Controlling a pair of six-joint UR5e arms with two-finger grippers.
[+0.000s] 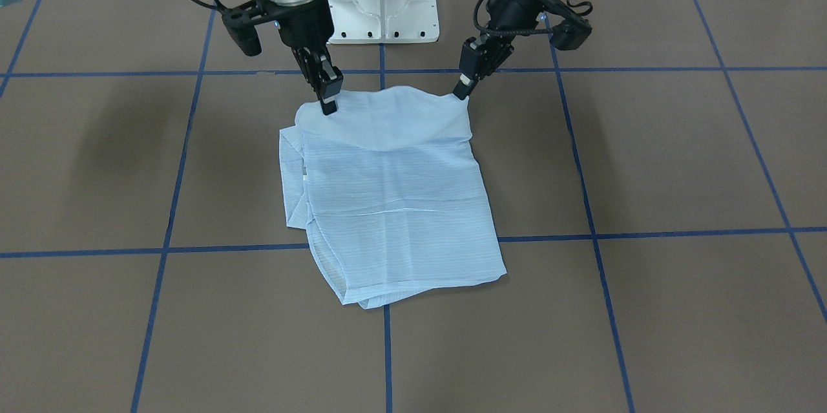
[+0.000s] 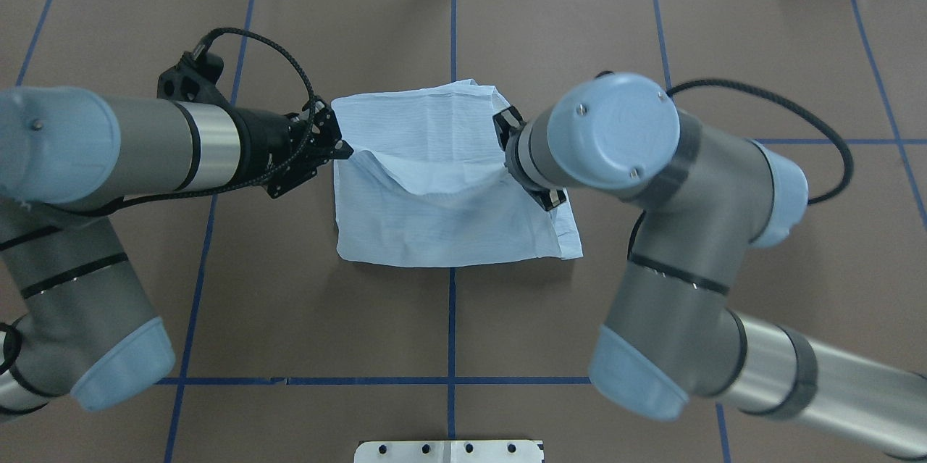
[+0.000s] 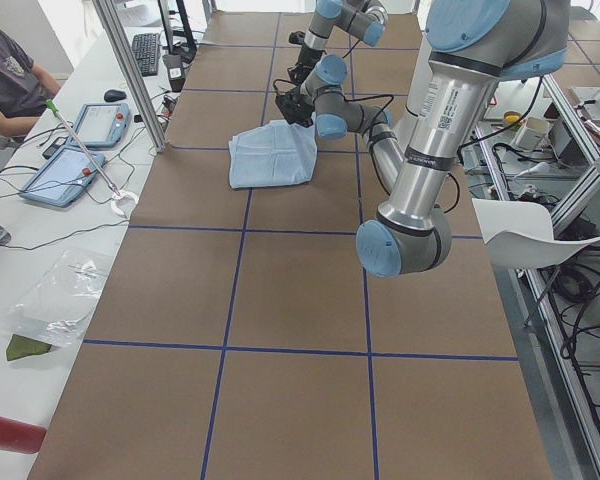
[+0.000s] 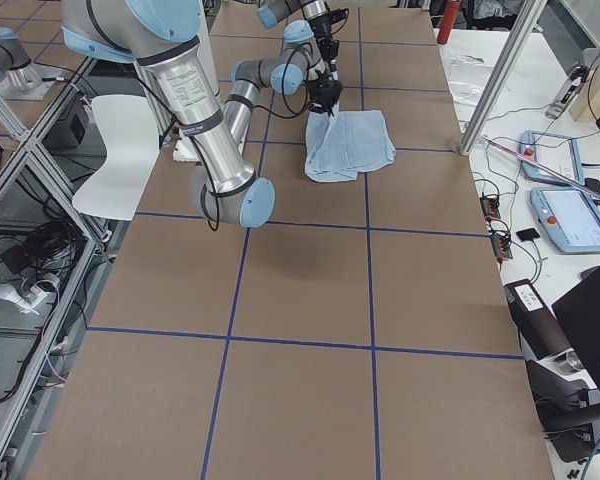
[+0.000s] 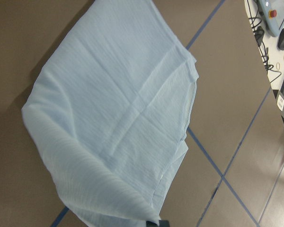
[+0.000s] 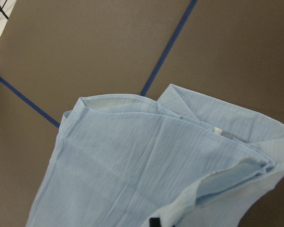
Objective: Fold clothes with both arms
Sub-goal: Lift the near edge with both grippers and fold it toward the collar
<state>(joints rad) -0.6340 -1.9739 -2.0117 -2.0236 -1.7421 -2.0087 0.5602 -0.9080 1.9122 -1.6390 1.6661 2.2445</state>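
Front view: the left end effector (image 1: 462, 91) and right end effector (image 1: 328, 105) each pinch a corner of the shirt (image 1: 394, 206) at 12 o'clock, the rest lying on the surface (image 1: 646, 161). Overhead: uneven travel could crease the sagging middle. Wrist views: the shallow pinches might slip.

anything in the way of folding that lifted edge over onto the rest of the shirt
Nothing visible. The left hand and right hand each pinch a corner of the shirt at its robot-side edge, and nothing lies on the flat part in front of them.
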